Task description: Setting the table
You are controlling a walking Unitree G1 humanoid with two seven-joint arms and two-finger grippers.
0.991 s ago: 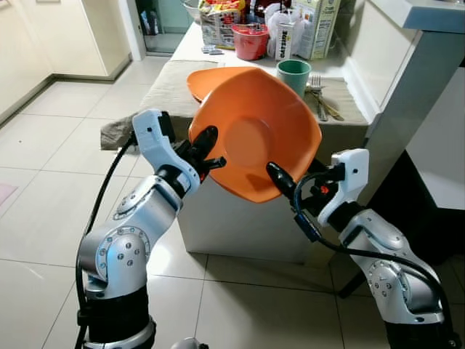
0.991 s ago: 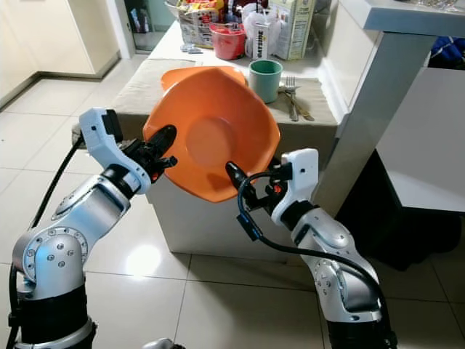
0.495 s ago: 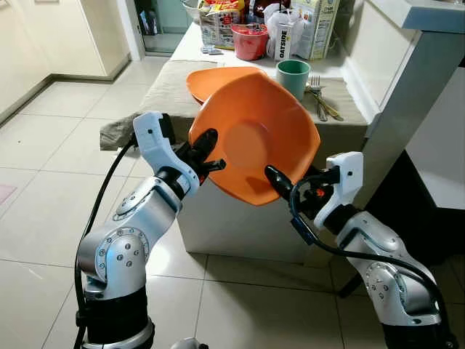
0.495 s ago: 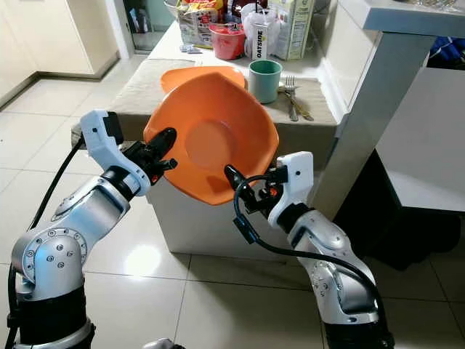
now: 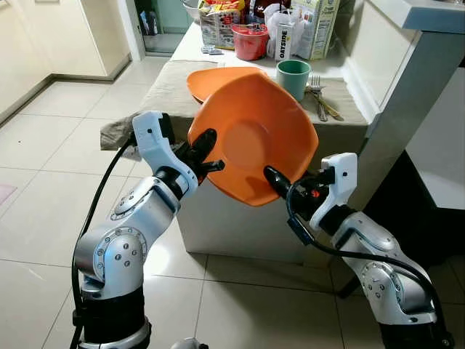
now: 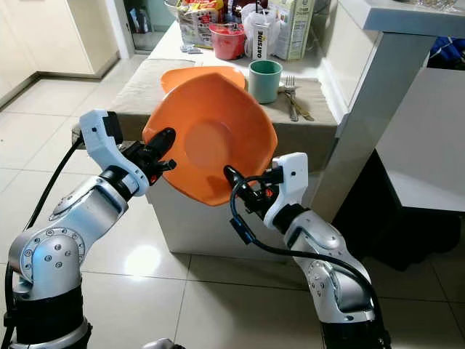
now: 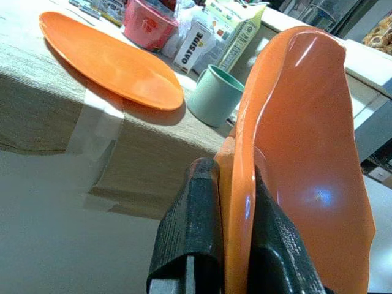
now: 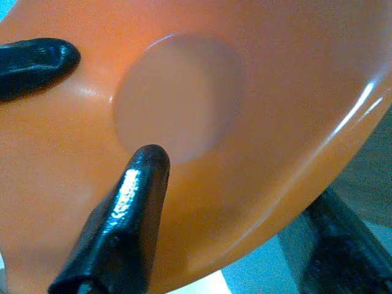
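The left gripper point(image 5: 205, 151) is clamped on the left rim of a large orange bowl point(image 5: 254, 134); in the left wrist view its two black fingers point(image 7: 190, 233) press the rim from either side. The bowl is held tilted, nearly on edge, in the air in front of the counter's near edge, its hollow facing the robot, touching no surface. It hides part of the near middle of the counter point(image 5: 174, 83) behind it.

On the counter, which is covered with a beige cloth point(image 5: 167, 91), a flat orange plate point(image 6: 200, 75) lies near the front edge, partly hidden behind the bowl's upper rim. Just to the right of the plate stands a green cup point(image 5: 293, 76), and to the right of that, near the counter's right edge, lie forks point(image 5: 318, 98). Toward the far edge stand a red container point(image 5: 251, 41), a carton marked OATSIDE point(image 5: 282, 40) and a larger box point(image 5: 316, 27), with other packets beside them.

The right gripper point(image 5: 275, 182) grips the bowl's lower right rim: the right wrist view shows one finger point(image 8: 125, 226) lying on the inside of the bowl and the other under its rim. To the right of the counter rises a white pillar point(image 5: 407, 94) under a higher ledge. The floor point(image 5: 43, 189) is pale tile.
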